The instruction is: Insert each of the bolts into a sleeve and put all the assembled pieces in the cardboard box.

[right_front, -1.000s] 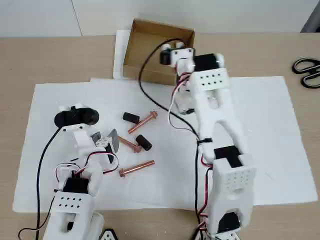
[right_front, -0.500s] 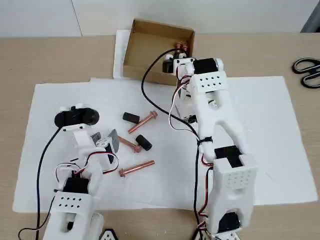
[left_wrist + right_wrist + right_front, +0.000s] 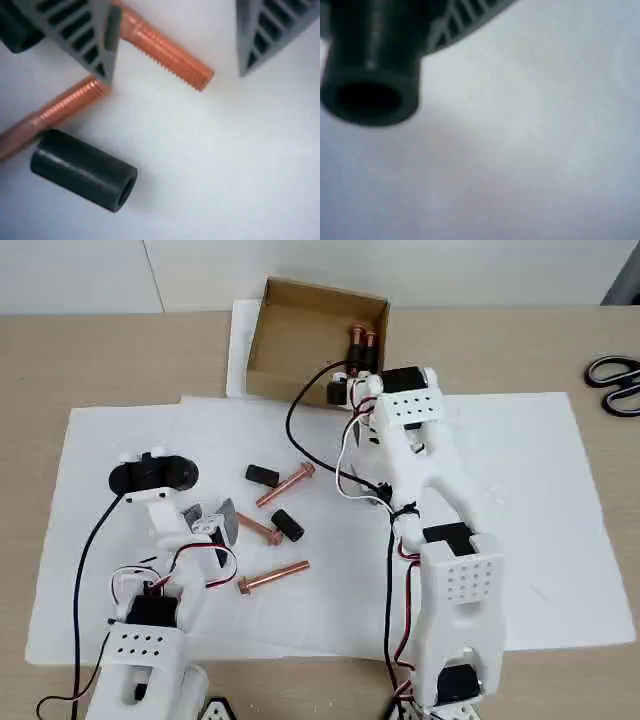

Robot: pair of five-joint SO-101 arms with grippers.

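While the left gripper [image 3: 212, 521] hangs low over the white paper sheet [image 3: 520, 500] at left centre of the high view, its grey ribbed fingers [image 3: 75, 30] stand wide apart, gripping nothing. The threaded end of a short copper-coloured metal bolt [image 3: 167, 52] lies in the gap between them, flat on the paper. Its head end sits just beside a black cylindrical sleeve [image 3: 288, 525]; contact unclear. A second copper bolt [image 3: 285, 485] lies slightly above, toward centre, threaded tip near one fingertip. A second black sleeve [image 3: 82, 175] lies close alongside it, apart. A third copper bolt [image 3: 272, 577] lies alone below the others, lower centre-left.

Farther out, the right gripper [image 3: 345, 390] sits over the paper at upper centre, just below the near wall of the brown cardboard box [image 3: 300, 335]; spread or closed, cannot tell. The right wrist view has a third black sleeve [image 3: 370, 75], bore toward camera, right up against the gripper's grey ribbed plastic; held or not, can't tell. Inside the box, right side: two assembled pieces [image 3: 362, 345], copper bolts in black sleeves, side by side. Black-handled scissors [image 3: 615, 383] lie on the light wooden table [image 3: 100, 360], far right edge.
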